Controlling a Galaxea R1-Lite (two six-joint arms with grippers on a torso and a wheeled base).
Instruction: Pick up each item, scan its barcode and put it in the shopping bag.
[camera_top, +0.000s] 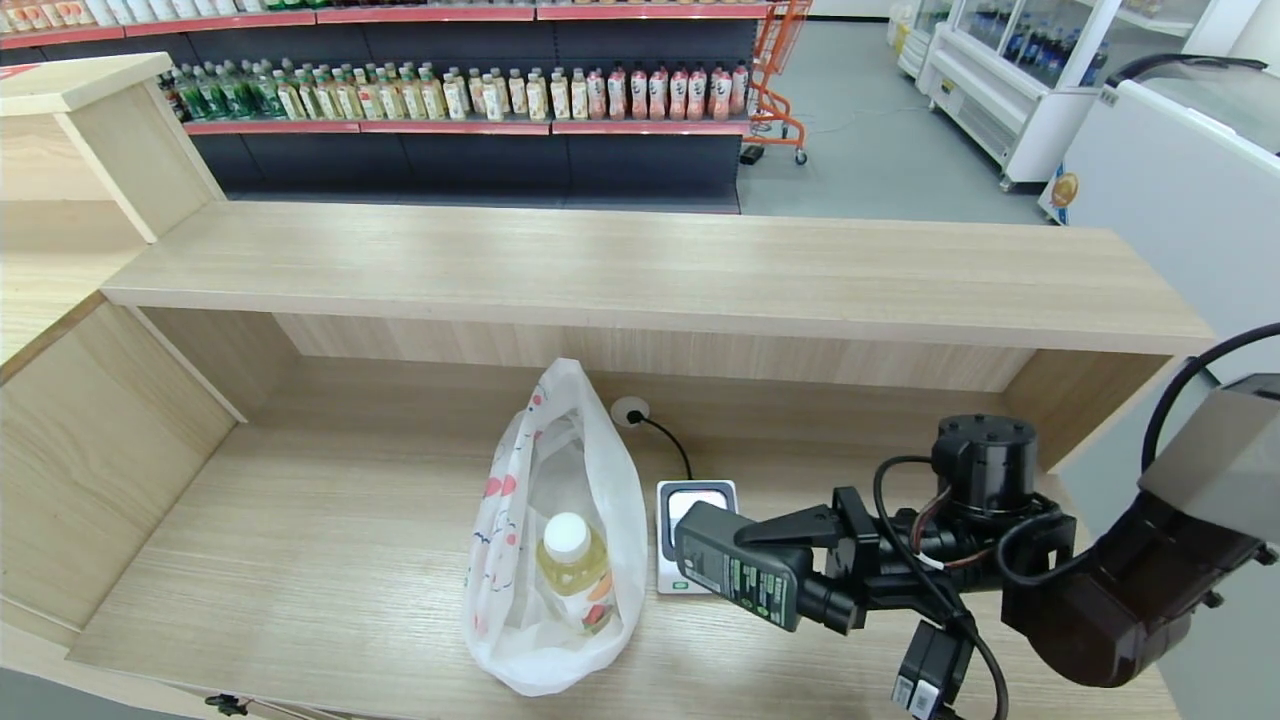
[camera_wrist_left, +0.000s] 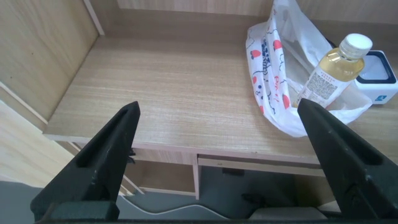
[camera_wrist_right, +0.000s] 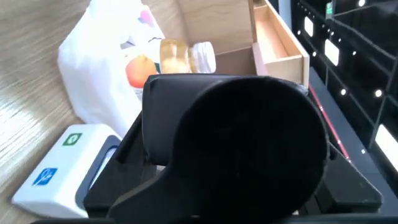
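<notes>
My right gripper (camera_top: 775, 560) is shut on a dark packet with green print (camera_top: 738, 576), held just over the white barcode scanner (camera_top: 700, 497) on the lower counter. The packet's dark rounded end (camera_wrist_right: 249, 143) sits between the fingers in the right wrist view, with the scanner (camera_wrist_right: 65, 171) below it. Left of the scanner stands the white plastic shopping bag (camera_top: 525, 600), open at the top, with a yellow drink bottle (camera_top: 575, 565) upright inside. My left gripper (camera_wrist_left: 217, 162) is open and holds nothing, off the counter's near edge; the bag (camera_wrist_left: 273, 81) and bottle (camera_wrist_left: 333, 71) lie beyond it.
The lower counter (camera_top: 300, 540) is boxed in by wooden side walls and a raised upper shelf (camera_top: 640, 270). A black cable (camera_top: 665, 440) runs from a round hole in the counter to the scanner. Store shelves with bottles and freezers stand in the background.
</notes>
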